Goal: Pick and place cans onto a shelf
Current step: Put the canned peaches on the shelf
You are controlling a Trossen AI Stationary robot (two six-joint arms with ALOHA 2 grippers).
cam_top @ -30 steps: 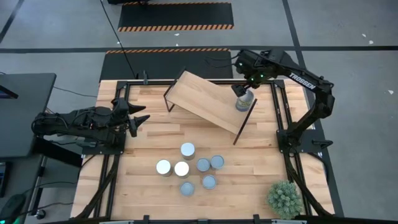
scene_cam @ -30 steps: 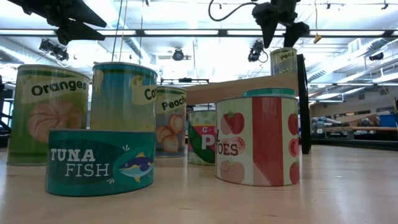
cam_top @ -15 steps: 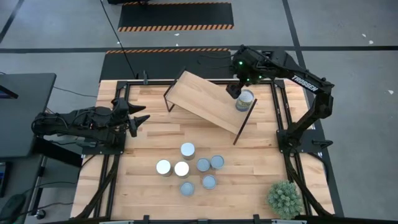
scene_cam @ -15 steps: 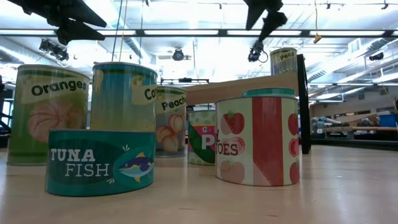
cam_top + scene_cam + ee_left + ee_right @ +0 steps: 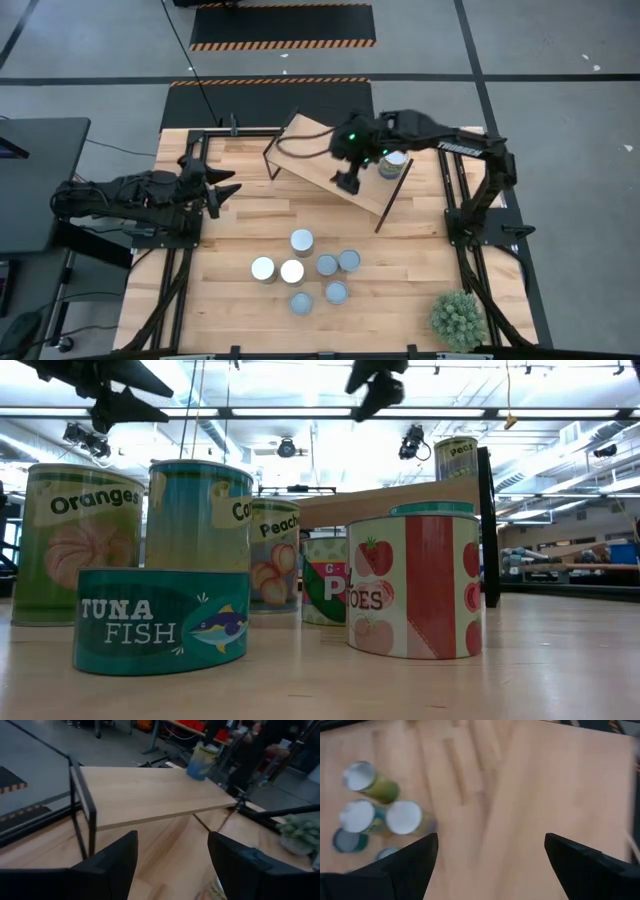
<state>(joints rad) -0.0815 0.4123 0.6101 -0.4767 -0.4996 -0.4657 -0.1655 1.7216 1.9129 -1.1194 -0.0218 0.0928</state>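
Note:
One can [image 5: 394,164] stands upright on its base at the right end of the light wooden shelf [image 5: 320,155], which is set askew on thin dark legs; the can also shows in the left wrist view [image 5: 202,760]. Several more cans [image 5: 302,241] stand in a cluster on the table nearer the front; they also show in the right wrist view [image 5: 402,817]. My right gripper [image 5: 347,181] is open and empty above the shelf's near edge, left of the can. My left gripper [image 5: 222,190] is open and empty at the table's left side.
A spiky green potted plant [image 5: 458,318] stands at the near right corner. Dark metal frame rails [image 5: 452,190] run along the table's left and right sides. The cluster of cans fills the low view's foreground [image 5: 415,585].
My right gripper has moved away from the can on the shelf, toward the table's left and near edges, across the shelf top, staying open. The can stays upright at the shelf's right end.

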